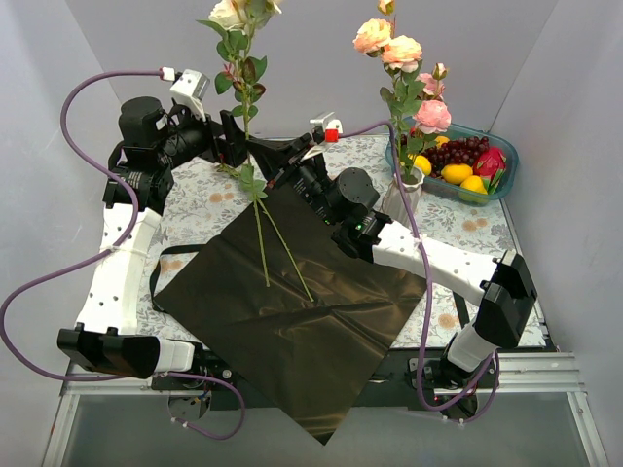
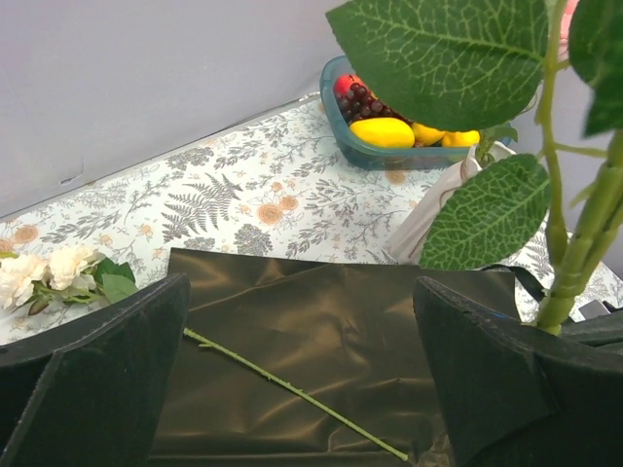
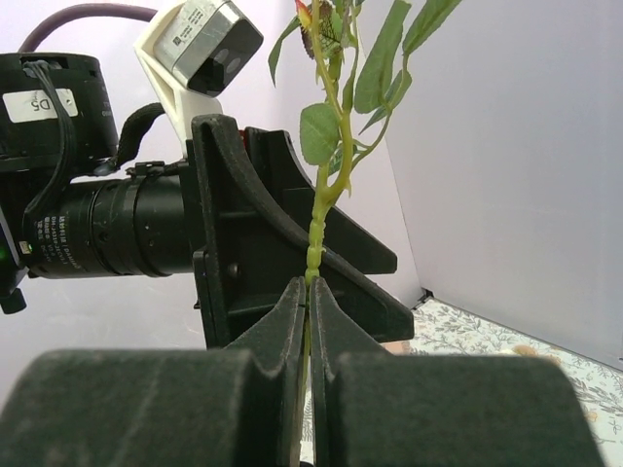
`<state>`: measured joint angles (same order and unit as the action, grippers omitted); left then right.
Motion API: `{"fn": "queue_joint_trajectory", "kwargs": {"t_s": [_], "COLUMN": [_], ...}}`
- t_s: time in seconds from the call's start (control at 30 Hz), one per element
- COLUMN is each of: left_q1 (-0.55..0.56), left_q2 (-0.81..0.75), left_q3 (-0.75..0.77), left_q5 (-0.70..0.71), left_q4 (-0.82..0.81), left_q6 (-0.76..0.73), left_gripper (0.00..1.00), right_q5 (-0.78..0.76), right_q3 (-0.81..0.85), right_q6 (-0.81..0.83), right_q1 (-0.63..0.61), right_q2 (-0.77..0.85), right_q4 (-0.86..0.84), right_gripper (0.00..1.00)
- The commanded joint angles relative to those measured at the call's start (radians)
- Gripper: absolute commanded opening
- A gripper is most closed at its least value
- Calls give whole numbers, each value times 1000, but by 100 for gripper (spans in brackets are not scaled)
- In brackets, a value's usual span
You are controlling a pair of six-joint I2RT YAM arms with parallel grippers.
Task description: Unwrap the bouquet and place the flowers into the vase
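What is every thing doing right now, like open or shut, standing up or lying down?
wrapping paper, opened out flat.
vase, standing upright with roses in it.
held flower, upright, stem pinched by right jaws.
two loose stems, lying across the paper.
left jaws, wide open.
right jaws, shut on the held flower.

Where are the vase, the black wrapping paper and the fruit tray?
vase [image 1: 401, 199], top view, its white body.
black wrapping paper [image 1: 292, 321], top view, its middle.
fruit tray [image 2: 389, 156], left wrist view, its near wall.
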<state>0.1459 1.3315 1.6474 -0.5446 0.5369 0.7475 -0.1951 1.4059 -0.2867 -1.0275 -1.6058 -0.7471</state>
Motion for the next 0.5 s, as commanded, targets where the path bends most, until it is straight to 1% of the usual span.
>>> {"fn": "queue_joint_trajectory", "kwargs": {"t_s": [0.0,0.13,0.17,0.2,0.27,0.3,0.47], "left_q1": [18,26,30,35,53,55,60], "left_q2": [-43,-46,-46,-45,-46,-49,-51], "left_q3": [-8,-11,-9,-6,-3,-4,2], "left_q5": [-135,-219,-235,-242,-239,-238,-238], "left_q4": [-31,20,53,70,98,103,113], "left_q6": [7,-51,-71,-104,-128,-140,-146], "left_gripper": [98,98,98,98,98,98,98], "right_q5": [83,97,102,109,115,121,138], "right_q3": [7,27,27,28,37,41,48], "right_q6": [-25,-19,-16,-16,-16,-17,-42], "right_q1": [-22,-22,-22,-20,-20,-20,-20], "right_q2": [-25,-29,-29,-31,-35,-37,-54], "right_q4": [5,17,18,22,29,35,41], "right_gripper": [1,1,5,13,17,21,23]}}
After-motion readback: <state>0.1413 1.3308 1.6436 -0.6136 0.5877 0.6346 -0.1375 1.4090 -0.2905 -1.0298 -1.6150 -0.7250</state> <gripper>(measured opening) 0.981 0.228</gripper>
